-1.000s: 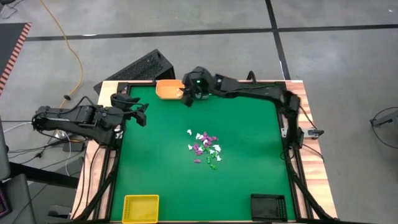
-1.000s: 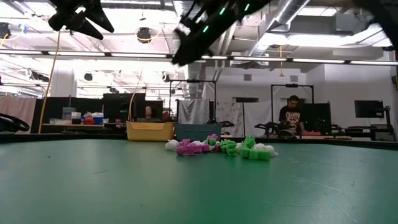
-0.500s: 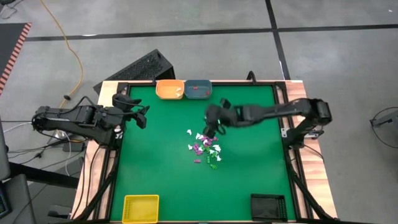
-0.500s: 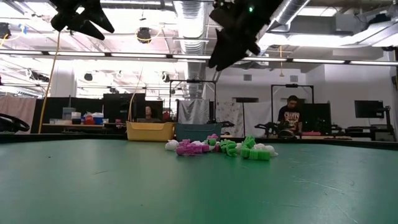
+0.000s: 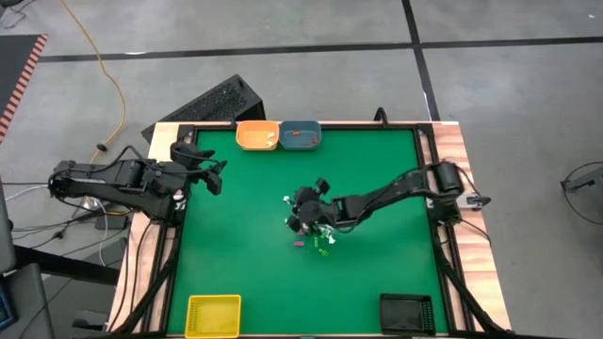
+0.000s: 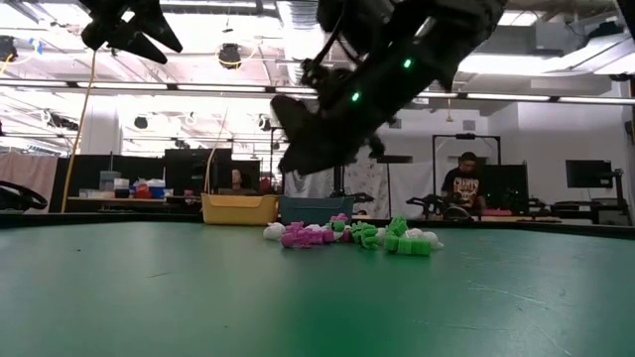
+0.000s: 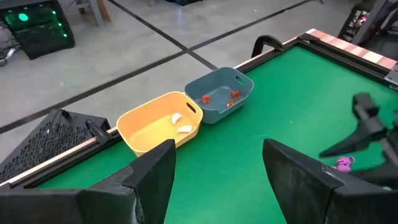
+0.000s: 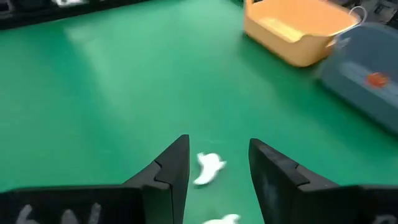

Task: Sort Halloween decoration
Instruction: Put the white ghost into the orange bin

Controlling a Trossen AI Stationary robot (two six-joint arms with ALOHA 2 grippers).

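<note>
The Halloween decoration is a small pile (image 5: 318, 235) of white, purple and green trinkets lying on the green mat at the table's middle; the low view shows the pile (image 6: 347, 235) too. My right gripper (image 5: 300, 209) hangs open just above the pile's far-left edge and holds nothing. In its wrist view a white trinket (image 8: 209, 169) lies on the mat below the gap between the fingers of my right gripper (image 8: 216, 155). My left gripper (image 5: 213, 175) waits open and empty, high over the table's left edge.
An orange tray (image 5: 257, 136) with white pieces and a blue tray (image 5: 301, 136) with orange-red pieces (image 7: 219, 98) stand at the far edge. A yellow tray (image 5: 214, 315) stands at the near left and a black tray (image 5: 407, 313) at the near right. People sit in the room beyond the table.
My right gripper has swung from over the orange tray at the far edge toward the pile in the table's middle. It has come down and rolled as it went, staying open. The pile has not moved.
</note>
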